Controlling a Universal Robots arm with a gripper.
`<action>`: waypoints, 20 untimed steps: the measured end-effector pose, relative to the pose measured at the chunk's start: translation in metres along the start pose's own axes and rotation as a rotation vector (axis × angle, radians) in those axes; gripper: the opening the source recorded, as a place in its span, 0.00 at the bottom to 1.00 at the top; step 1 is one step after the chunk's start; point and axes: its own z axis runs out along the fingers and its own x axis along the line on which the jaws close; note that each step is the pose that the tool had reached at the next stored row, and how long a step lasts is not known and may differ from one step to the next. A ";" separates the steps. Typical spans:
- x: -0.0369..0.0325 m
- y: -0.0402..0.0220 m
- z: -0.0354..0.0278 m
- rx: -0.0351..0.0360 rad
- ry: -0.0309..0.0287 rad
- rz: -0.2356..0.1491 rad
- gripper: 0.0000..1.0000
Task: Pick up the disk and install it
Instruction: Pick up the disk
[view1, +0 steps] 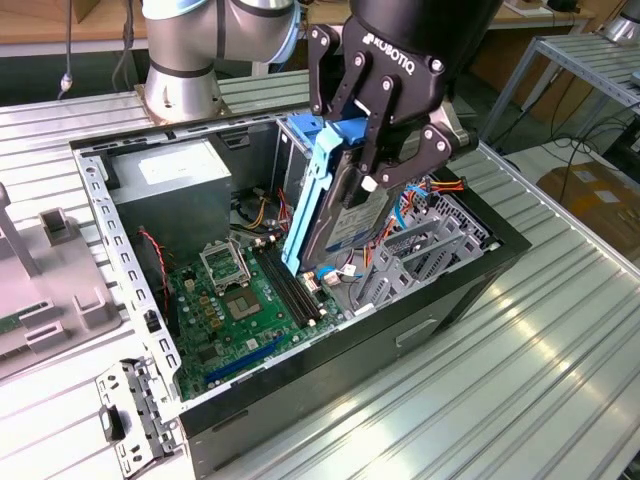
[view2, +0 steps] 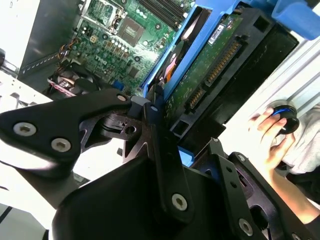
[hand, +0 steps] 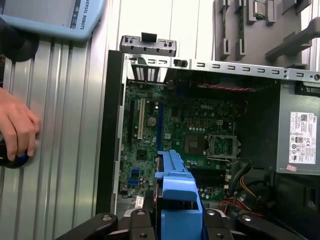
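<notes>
In the exterior view, the black claw (view1: 358, 150) is pinching the disk (view1: 345, 215) by its flat faces. The disk hangs tilted, with its low end down inside the open computer box (view1: 450, 290) and its high end up in the claw. Below it lies the green board (view1: 230, 300). A grey power box (view1: 170, 190) sits in the far corner of the computer box. The computer box rests on the ribbed metal counter (view1: 520, 380).

In the second wrist view, the claw's dark fingers (view2: 160, 145) press on the disk from both sides. The disk's underside shows a small green card. A person's hand (view2: 272, 135) rests on a round black and blue thing (view2: 282, 112), maybe a knob; it is hard to tell.

In the first wrist view, the disk's blue rail pokes out between the claw's fingers, over the green board. The hand lies on the counter beside the computer box.
</notes>
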 end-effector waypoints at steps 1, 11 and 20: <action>0.0004 -0.0016 -0.0001 -0.0001 -0.0001 0.000 0.37; 0.0041 -0.0282 -0.0014 -0.0019 -0.0003 0.000 0.37; 0.0076 -0.0502 -0.0026 -0.0034 -0.0007 0.000 0.37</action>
